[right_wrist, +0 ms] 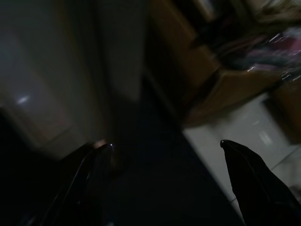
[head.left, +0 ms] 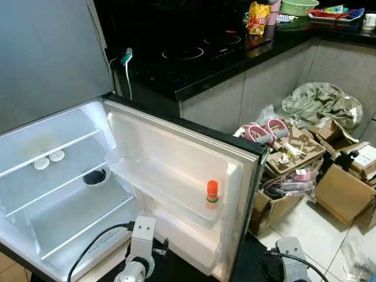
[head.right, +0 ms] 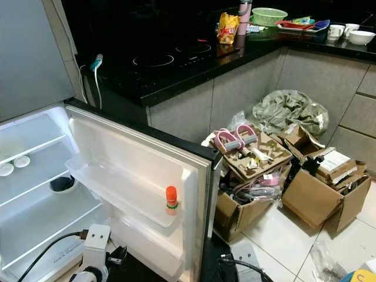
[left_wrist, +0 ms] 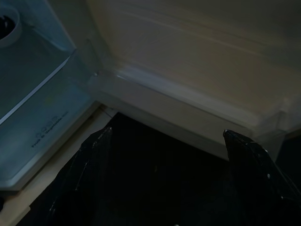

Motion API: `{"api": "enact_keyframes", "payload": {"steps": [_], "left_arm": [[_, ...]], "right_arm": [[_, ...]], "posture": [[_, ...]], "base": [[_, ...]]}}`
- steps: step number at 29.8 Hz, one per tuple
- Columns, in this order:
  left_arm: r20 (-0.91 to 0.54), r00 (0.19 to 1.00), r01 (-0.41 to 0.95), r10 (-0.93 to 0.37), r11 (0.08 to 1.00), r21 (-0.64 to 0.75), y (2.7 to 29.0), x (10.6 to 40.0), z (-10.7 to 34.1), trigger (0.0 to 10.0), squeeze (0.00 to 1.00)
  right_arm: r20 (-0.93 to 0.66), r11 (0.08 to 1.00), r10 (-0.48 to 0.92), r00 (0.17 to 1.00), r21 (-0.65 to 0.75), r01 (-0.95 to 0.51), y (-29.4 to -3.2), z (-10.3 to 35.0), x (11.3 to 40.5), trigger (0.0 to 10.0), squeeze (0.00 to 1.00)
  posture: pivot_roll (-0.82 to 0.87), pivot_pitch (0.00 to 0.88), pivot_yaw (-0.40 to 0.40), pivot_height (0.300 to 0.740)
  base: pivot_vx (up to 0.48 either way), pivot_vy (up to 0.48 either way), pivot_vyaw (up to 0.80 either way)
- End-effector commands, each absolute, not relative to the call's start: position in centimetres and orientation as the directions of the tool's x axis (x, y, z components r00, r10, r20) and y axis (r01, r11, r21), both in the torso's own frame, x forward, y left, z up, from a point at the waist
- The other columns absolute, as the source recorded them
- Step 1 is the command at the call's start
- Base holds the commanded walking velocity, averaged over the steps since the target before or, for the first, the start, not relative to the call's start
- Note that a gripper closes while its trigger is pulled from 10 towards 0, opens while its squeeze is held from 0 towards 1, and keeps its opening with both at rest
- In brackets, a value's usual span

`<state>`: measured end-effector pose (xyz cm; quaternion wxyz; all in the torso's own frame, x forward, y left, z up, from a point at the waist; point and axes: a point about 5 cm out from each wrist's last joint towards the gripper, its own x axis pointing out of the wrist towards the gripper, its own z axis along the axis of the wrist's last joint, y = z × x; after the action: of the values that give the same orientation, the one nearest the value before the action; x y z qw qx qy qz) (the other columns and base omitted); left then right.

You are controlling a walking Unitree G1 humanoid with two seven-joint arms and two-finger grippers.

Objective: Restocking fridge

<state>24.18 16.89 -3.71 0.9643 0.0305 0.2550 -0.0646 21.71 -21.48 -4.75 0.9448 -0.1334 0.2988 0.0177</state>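
One orange-capped bottle stands alone in the fridge door shelf; fridge is open and nearly bare, so restocking has barely begun. Your left gripper and right gripper both hang low, fingers spread wide, holding nothing. Next you need stock, likely from the table or boxes.

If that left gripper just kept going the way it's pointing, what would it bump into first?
Probably the lower shelf of the open fridge door: the open left gripper points right at its pale front edge, though depth is hard to judge.
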Motion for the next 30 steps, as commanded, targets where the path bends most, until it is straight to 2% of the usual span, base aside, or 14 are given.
{"api": "enact_keyframes", "payload": {"steps": [1,3,4,5,6,13,18,19,20,21,30], "left_arm": [[-0.502,0.861,0.114,-0.080,0.993,0.038,17.8,24.0,-3.7,10.0,0.00],[-0.502,0.862,0.106,-0.072,0.994,0.039,18.0,24.0,-3.8,10.0,0.00],[-0.502,0.862,0.102,-0.068,0.994,0.040,18.1,23.9,-3.8,10.0,0.00],[-0.502,0.862,0.102,-0.068,0.994,0.040,18.1,23.9,-3.8,10.0,0.00],[-0.505,0.861,0.093,-0.059,0.995,0.041,18.4,23.7,-3.9,10.0,0.00],[-0.538,0.843,0.043,-0.004,0.997,0.059,19.8,22.5,-4.6,10.0,0.00],[-0.574,0.817,-0.006,0.053,0.996,0.084,21.3,21.1,-5.2,10.0,0.00],[-0.581,0.811,-0.020,0.070,0.996,0.091,21.7,20.7,-5.4,10.0,0.00],[-0.581,0.811,-0.020,0.070,0.996,0.091,21.7,20.7,-5.4,10.0,0.00],[-0.592,0.800,-0.037,0.092,0.994,0.104,22.3,20.1,-5.6,10.0,0.00],[-0.598,0.795,-0.045,0.104,0.993,0.112,22.6,19.8,-5.7,10.0,0.00]], "right_arm": [[-0.555,0.942,-0.150,0.818,-0.332,-0.053,-22.7,-4.3,22.2,10.0,0.00],[-0.541,0.940,-0.197,0.818,-0.340,0.001,-23.7,-3.7,23.0,10.0,0.00],[-0.526,0.947,-0.203,0.826,-0.321,0.029,-24.1,-3.2,23.4,9.0,0.00],[-0.526,0.947,-0.203,0.826,-0.321,0.029,-24.1,-3.2,23.4,9.0,0.00],[-0.497,0.955,-0.206,0.843,-0.290,0.063,-24.8,-2.3,24.5,0.0,0.00],[-0.440,0.917,-0.320,0.839,-0.367,0.157,-26.7,0.3,27.2,0.0,0.00],[-0.365,0.893,-0.374,0.853,-0.390,0.224,-26.7,2.7,29.7,0.0,0.00],[-0.336,0.880,-0.395,0.855,-0.406,0.248,-26.6,3.5,30.5,3.5,0.00],[-0.336,0.880,-0.395,0.855,-0.406,0.248,-26.6,3.5,30.5,3.5,0.00],[-0.291,0.874,-0.403,0.868,-0.403,0.270,-25.7,4.7,31.8,10.0,0.00],[-0.234,0.918,-0.300,0.925,-0.334,0.214,-22.1,6.7,34.4,10.0,0.00]], "posture": [[-0.07,0.052,0.036,0.740],[-0.07,0.056,0.033,0.740],[-0.07,0.056,0.033,0.740],[-0.07,0.056,0.033,0.740],[-0.06,0.058,0.031,0.740],[-0.05,0.064,0.027,0.740],[-0.05,0.065,0.026,0.740],[-0.05,0.066,0.026,0.740],[-0.05,0.066,0.026,0.740],[-0.05,0.066,0.025,0.740],[-0.04,0.067,0.018,0.740]], "base": [[0.000,0.000,0.00],[0.000,0.000,0.00],[0.000,0.000,0.00],[0.000,0.000,0.00],[0.000,0.000,0.00],[0.000,0.000,0.00],[0.000,0.000,0.00],[0.000,0.000,0.00],[0.000,0.000,0.00],[0.000,0.000,0.00],[0.000,0.000,0.00]]}}
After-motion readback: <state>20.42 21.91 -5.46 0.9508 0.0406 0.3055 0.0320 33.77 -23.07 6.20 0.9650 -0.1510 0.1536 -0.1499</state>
